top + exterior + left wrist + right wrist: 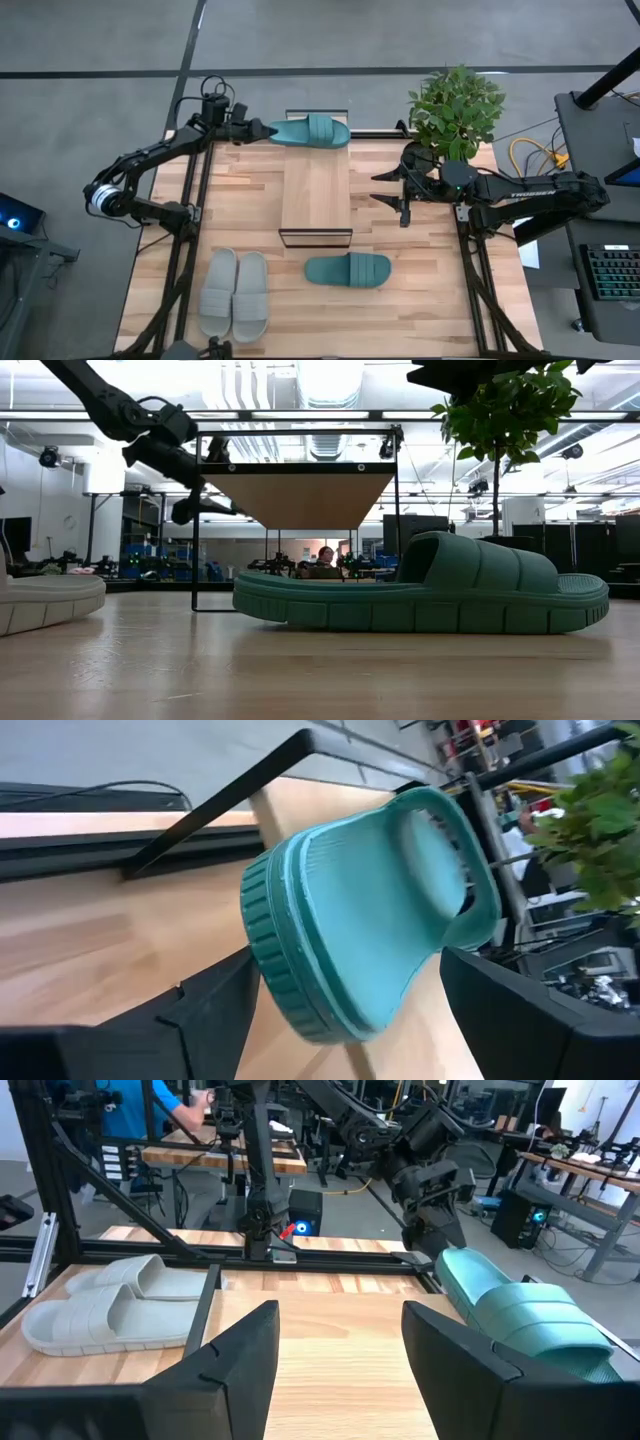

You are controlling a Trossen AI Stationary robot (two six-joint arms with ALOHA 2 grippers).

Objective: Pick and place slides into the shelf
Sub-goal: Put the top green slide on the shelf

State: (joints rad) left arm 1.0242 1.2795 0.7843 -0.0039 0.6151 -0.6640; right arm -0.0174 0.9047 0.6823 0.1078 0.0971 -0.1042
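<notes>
Lying crosswise on the shelf's (316,190) far end, the teal slide (310,131) has its heel between the parted fingers of the left pincer (262,130). The second teal slide (348,269) lies on the tabletop (420,280), nearer the right pincer (385,188), whose fingers are apart and empty.

Shelf (316,190) top mostly bare; teal slide (312,131) at far end, plant (456,108) crowds right side.

Grey floor (100,40), potted plant (457,110), keyboard (612,272), ceiling lights (330,380).
</notes>
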